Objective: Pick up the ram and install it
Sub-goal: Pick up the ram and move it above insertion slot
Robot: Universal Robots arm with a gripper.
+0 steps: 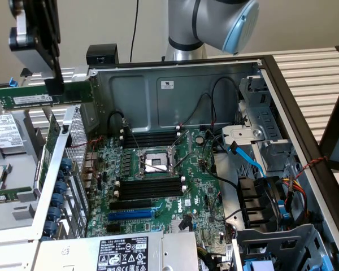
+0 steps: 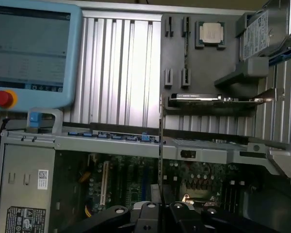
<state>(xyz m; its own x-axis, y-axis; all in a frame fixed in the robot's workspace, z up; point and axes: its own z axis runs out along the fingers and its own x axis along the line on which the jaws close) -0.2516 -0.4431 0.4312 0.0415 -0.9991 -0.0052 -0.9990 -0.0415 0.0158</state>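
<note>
Exterior view: open PC case [image 1: 175, 96] is sitting on a slatted aluminium table [image 1: 311, 73], with the motherboard [image 1: 198, 192] lying inside. Gripper [image 1: 53, 86] is pinching the ram [image 1: 22, 100] narrow and level, above the case wall at the exterior view's left.
Wrist view: ram is showing edge-on. Teach pendant [image 2: 29, 48], hard drive [image 2: 262, 31] and CPU [image 2: 211, 33] in a grey tray [image 2: 177, 53] are lying beyond the case.

ram [image 1: 73, 94] over case [image 1: 152, 104] edge, motherboard [image 1: 198, 192] inside case

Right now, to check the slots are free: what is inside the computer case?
A motherboard with black slots, seemingly empty, flanking the CPU socket, a blue slot, cables. The power supply covers part of the board. The gripper holds the ram, uninstalled.
</note>
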